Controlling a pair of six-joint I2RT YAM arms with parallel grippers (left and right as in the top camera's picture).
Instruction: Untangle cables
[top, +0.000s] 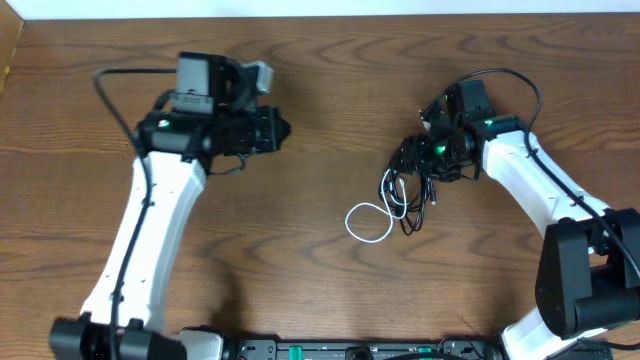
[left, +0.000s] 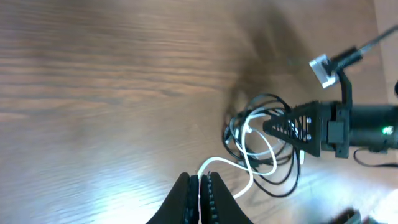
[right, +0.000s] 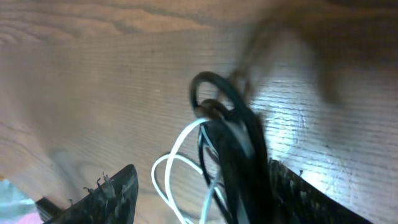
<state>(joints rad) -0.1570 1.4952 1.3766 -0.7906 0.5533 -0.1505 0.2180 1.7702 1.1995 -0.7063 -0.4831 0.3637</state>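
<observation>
Overhead, cables: the black tangle (top: 410, 188) sits right of the middle of the wooden table (top: 320, 80), and the white cable (top: 368, 222) loops out at its lower left.
Overhead, right gripper (top: 428, 150): right at the top edge of the tangle; can't tell the jaws from up here.
Overhead, left gripper (top: 283, 128): well apart from the cables, over bare wood.
Left wrist, left gripper (left: 200, 196): fingers pressed together, nothing between them.
Left wrist, cables (left: 258, 140): lying ahead, with the right gripper (left: 268, 127) poking in from the right.
Right wrist, right gripper (right: 202, 167): fingers (right: 112, 196) spread wide, not pinching anything.
Right wrist, cables (right: 239, 143): the black bunch runs between the fingers, nearer the right one, with the white cable (right: 180, 140) beside it.
</observation>
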